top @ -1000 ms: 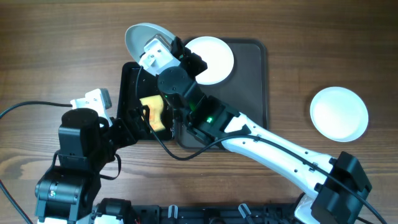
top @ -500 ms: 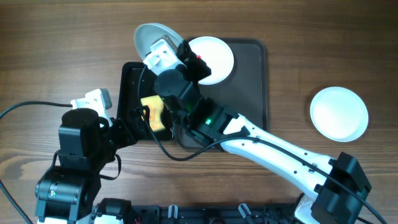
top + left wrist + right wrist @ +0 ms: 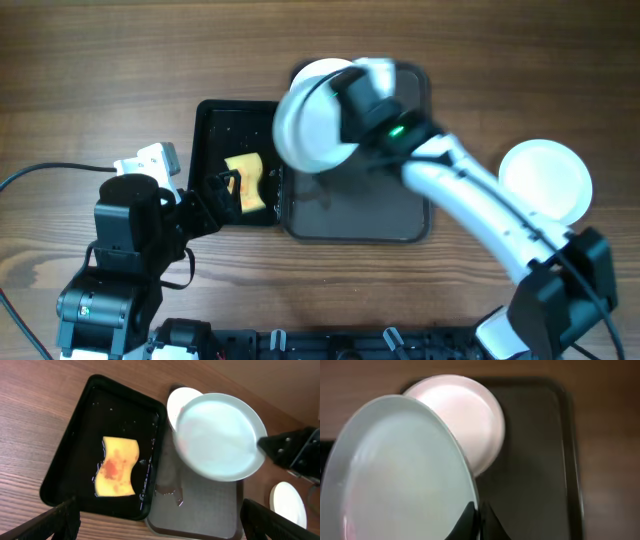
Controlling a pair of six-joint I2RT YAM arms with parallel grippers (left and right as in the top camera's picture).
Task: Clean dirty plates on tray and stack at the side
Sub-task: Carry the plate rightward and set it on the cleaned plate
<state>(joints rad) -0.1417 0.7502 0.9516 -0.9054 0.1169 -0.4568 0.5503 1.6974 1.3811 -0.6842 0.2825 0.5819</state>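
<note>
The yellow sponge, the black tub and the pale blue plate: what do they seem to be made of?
The yellow sponge: soft foam by its look, matte, wavy-cut, with a reddish stain. The black tub: probably plastic, glossy, with bright reflections and droplets. The pale blue plate: smooth, slightly shiny; ceramic or hard plastic, cannot tell which.

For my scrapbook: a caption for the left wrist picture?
Right gripper holds a pale blue plate over the tray; stained sponge nearby.

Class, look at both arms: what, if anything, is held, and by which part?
The right gripper pinches the pale blue plate by its rim; the left gripper holds nothing.
</note>
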